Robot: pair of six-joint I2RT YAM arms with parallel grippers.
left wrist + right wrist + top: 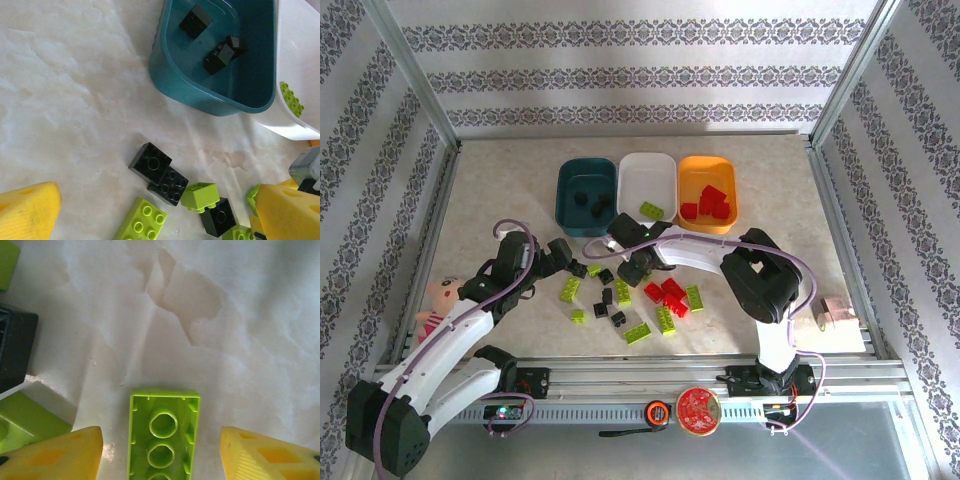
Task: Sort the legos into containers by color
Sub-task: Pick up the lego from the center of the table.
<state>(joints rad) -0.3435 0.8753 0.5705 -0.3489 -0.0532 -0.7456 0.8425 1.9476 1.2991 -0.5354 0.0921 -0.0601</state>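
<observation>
Patterned wall panels (620,60) are enclosing a pale marbled table (500,190), with open surface lying beyond the trays and at far left. Mid-table, the teal tray (586,163), white tray (647,180) and orange tray (695,178) are sitting close side by side, holding black bricks (220,55), one lime brick (651,210) and red bricks (712,203) respectively. The loose legos (665,300) are lying between trays and arm bases. The left gripper (570,262) is hovering over a black pair (159,172), jaws spread wide, gripping nothing. The right gripper (632,268) is straddling an upturned lime piece (164,430), fingers apart, gaps showing either side.
</observation>
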